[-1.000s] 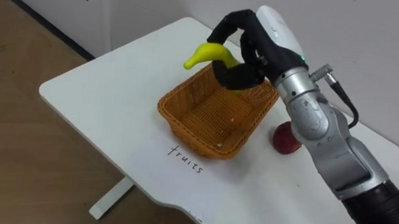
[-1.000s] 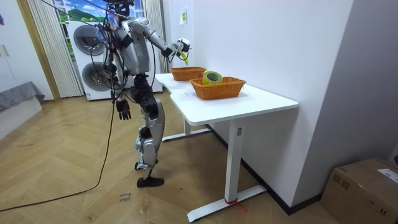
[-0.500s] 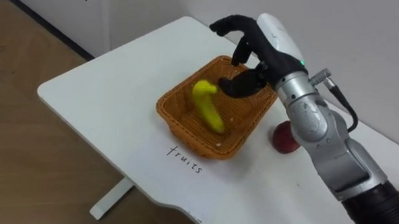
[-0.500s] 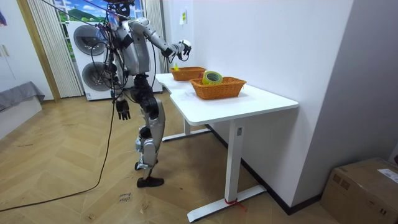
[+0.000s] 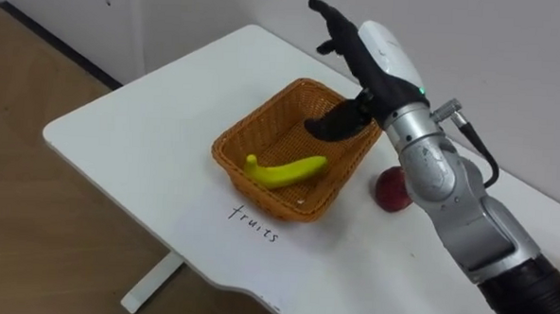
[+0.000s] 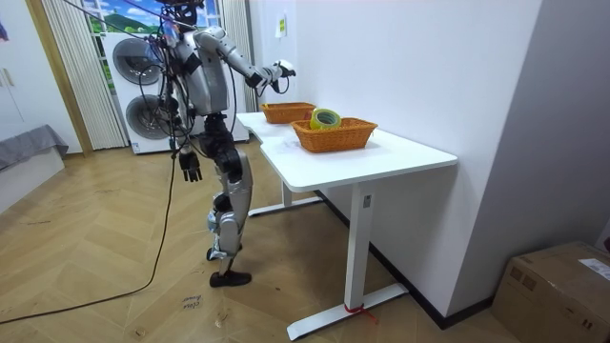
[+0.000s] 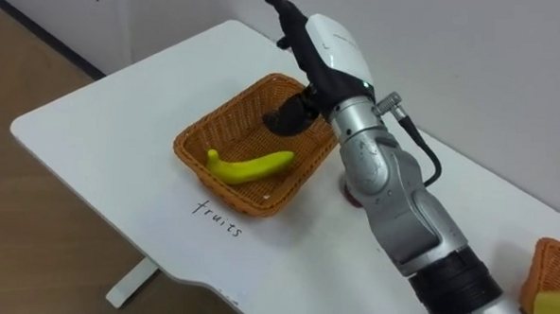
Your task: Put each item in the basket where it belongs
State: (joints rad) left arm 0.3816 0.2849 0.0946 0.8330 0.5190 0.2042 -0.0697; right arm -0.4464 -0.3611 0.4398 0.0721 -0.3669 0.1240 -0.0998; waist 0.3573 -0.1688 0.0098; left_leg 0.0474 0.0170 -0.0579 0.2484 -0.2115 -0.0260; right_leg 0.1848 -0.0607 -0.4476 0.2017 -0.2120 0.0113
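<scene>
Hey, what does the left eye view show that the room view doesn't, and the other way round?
Left eye view: a banana lying in the fruit basket, a red apple on the table beside that basket, and a handwritten label in front of it. Room view: the robot standing at the table's end, its left hand hanging by its side, a second basket holding a tape roll, a washing machine. Both: the table, the fruit basket and the right hand open above it.

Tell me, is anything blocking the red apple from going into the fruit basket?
Nothing visible does. The apple lies on the table right beside the basket, only its wicker wall between. The banana inside leaves room; the right hand hovers open above.
</scene>
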